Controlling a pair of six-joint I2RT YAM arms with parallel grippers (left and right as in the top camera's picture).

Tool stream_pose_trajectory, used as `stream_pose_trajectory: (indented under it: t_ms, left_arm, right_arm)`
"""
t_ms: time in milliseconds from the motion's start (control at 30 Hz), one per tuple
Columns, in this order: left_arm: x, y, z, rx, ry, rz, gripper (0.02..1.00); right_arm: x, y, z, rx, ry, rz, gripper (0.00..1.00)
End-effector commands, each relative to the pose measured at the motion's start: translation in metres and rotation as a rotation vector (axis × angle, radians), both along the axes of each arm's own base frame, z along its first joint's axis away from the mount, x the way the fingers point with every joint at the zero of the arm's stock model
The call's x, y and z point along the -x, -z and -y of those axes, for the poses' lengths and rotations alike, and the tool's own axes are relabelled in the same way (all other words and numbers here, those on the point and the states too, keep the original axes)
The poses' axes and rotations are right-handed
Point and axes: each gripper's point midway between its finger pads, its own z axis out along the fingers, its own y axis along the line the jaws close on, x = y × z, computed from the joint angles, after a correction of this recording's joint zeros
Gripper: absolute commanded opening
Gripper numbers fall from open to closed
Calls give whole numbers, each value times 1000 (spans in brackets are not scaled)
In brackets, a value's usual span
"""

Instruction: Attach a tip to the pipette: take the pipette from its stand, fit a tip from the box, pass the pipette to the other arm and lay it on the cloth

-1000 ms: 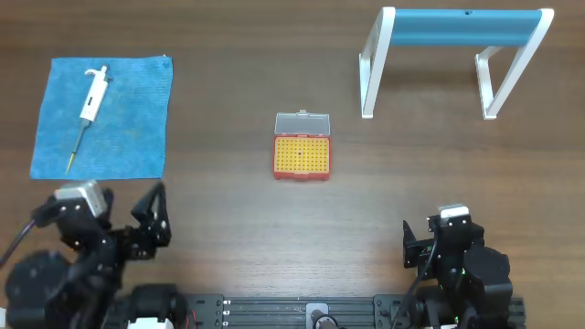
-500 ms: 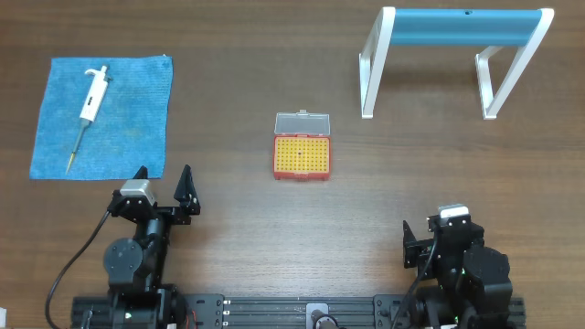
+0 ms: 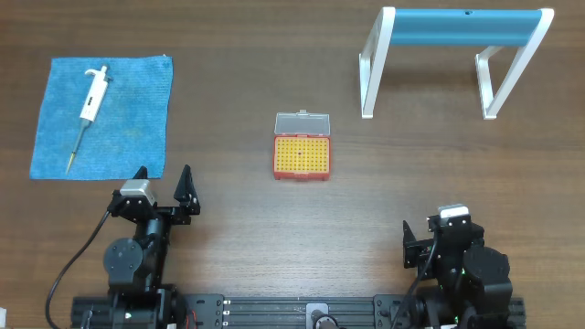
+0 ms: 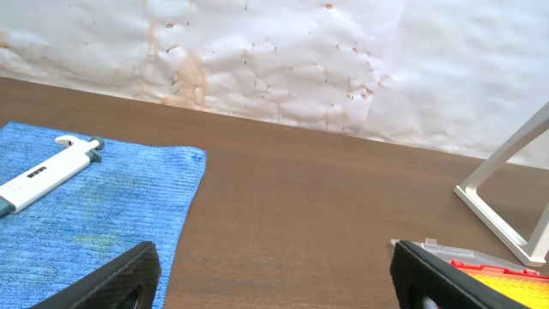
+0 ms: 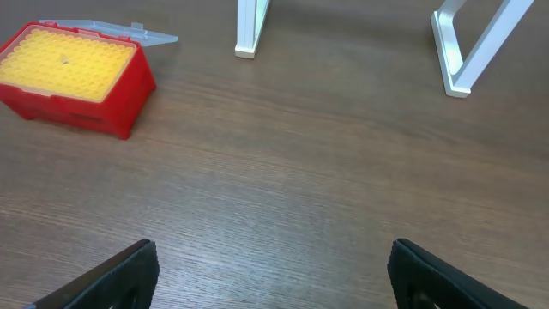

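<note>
The white pipette [image 3: 91, 96] with a yellow tip lies on the blue cloth [image 3: 128, 128] at the table's far left; its body [image 4: 47, 174] shows on the cloth [image 4: 103, 223] in the left wrist view. The red tip box [image 3: 303, 156] with yellow tips stands open at mid-table, seen also as the tip box [image 5: 73, 77] and the tip box [image 4: 489, 279]. The white and blue stand [image 3: 457, 55] is at the far right. My left gripper [image 3: 164, 183] is open near the front left, just below the cloth's front edge. My right gripper [image 5: 270, 275] is open over bare wood at the front right.
The stand's white legs [image 5: 463, 51] rise beyond the right gripper. A white paper-covered wall [image 4: 343, 60] runs behind the table. Bare wood stretches between the tip box and both arms.
The left arm drew back from the front left corner and swung right within the first half second, then held still. The right arm, pipette and box have not moved.
</note>
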Motion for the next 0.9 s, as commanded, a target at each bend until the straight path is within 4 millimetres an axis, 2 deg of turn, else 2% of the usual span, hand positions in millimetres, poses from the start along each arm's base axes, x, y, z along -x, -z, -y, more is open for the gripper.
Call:
stream_pose_trajectory:
  t_ms: [33, 67, 133, 200, 267, 367, 433, 467, 533, 567, 633, 767, 900]
  left_arm:
    - [1, 0, -1, -7, -7, 0, 869]
    - [1, 0, -1, -7, -7, 0, 869]
    - [1, 0, -1, -7, -7, 0, 866]
    - [1, 0, -1, -7, -7, 0, 869]
    - [1, 0, -1, -7, -7, 0, 866]
    - [1, 0, -1, -7, -7, 0, 869]
    - [1, 0, -1, -7, -7, 0, 869]
    - [1, 0, -1, -7, -7, 0, 869]
    - [1, 0, -1, -7, -7, 0, 866]
    - [1, 0, -1, -7, -8, 0, 866]
    - [1, 0, -1, -7, -7, 0, 866]
    - [1, 0, -1, -7, -7, 0, 866]
    - [1, 0, -1, -7, -7, 0, 869]
  right_arm:
    - [0, -3, -2, -20, -4, 13, 866]
    - [-2, -4, -3, -24, -8, 24, 866]
    - [-40, -33, -4, -33, 2, 240, 864]
    - [-81, -61, -7, -61, 0, 567, 866]
    - [-91, -56, -8, -75, -1, 743, 866]
    - [-91, -53, -7, -67, 4, 717, 871]
    - [-93, -43, -4, -60, 17, 674, 871]
    - [-93, -34, 1, -51, 36, 641, 871]
    - [-93, -3, 18, -28, 100, 521, 871]
    - [-92, 10, 19, -32, 99, 474, 871]
    - [-91, 10, 39, -14, 173, 472, 871]
    - [-86, 2, 65, 16, 277, 510, 873]
    - [-86, 1, 63, 13, 268, 513, 875]
